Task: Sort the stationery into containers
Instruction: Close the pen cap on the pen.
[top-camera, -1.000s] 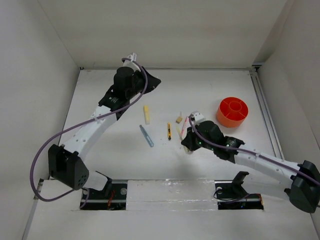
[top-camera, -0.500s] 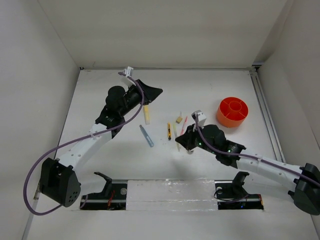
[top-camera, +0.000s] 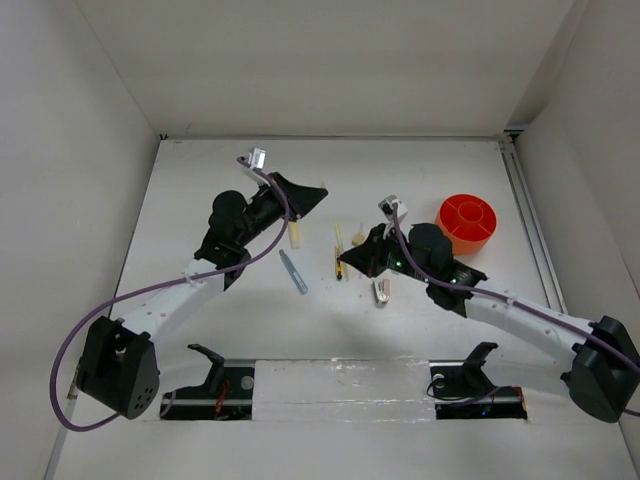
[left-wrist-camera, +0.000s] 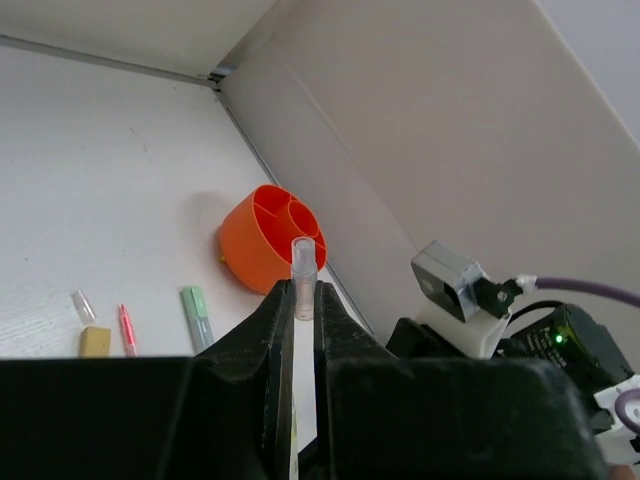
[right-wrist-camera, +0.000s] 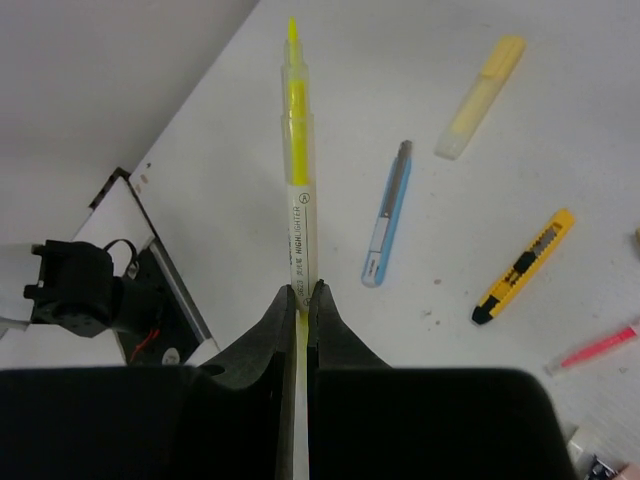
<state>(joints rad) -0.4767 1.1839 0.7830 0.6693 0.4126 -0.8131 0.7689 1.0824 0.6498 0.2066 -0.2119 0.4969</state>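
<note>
While tight in right claw (right-wrist-camera: 298, 291), HIGHLIGHTER-labelled pen (right-wrist-camera: 297, 170); left claw (left-wrist-camera: 303, 292) tight on clear pen (left-wrist-camera: 303, 256) cap.

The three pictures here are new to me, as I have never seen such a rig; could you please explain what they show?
It is a robot: a left arm and a right arm bolted at a white table. One picture looks down from above; the others come from a camera on each wrist. The left gripper pinches a small clear cap; the right gripper pinches a slim yellow highlighter pen. On the table lie a blue utility knife, a pale yellow marker, a yellow-black utility knife and a round orange plastic tub with dividers.
</note>
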